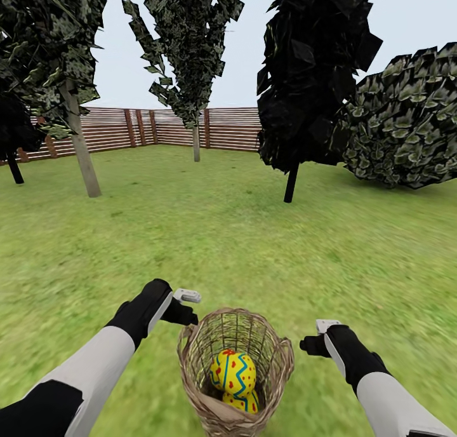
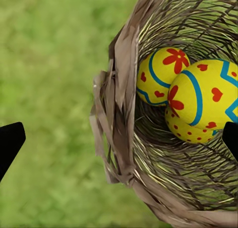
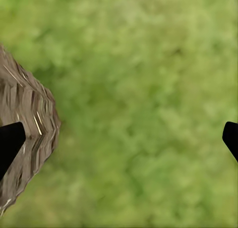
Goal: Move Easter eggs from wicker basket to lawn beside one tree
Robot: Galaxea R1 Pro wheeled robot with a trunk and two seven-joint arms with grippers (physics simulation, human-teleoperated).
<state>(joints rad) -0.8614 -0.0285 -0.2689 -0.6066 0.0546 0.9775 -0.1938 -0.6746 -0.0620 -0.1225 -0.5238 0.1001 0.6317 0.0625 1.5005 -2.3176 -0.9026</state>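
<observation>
basket (image 1: pixel 236 373) stands on the lawn (image 1: pixel 254 246) directly ahead, low in the head view, between the two arms. three eggs (image 2: pixel 198 101) lie inside it, stacked against one another: yellow, with blue bands and red marks; two show in the head view, all three through the left wrist camera. no brand, label or legible writing on eggs or basket. left pincer (image 2: pixel 119 138) hangs above the basket's rim, fingers wide apart, one fingertip over grass and the other over the basket's interior, gripping nothing. right pincer (image 3: pixel 119 141) hangs over grass just beside the basket's outer wall (image 3: pixel 27 138), fingers likewise wide apart and empty; one fingertip overlaps the wicker in its view, contact cannot be told. both arms reach forward, one on each side of the basket. beyond, a pale-trunked tree (image 1: pixel 79 145) stands at far left, a second (image 1: pixel 195 138) further back near the slatted fence (image 1: pixel 127 129), a black-trunked tree (image 1: pixel 291 183) at centre right, a bush (image 1: pixel 412 126) at right.
</observation>
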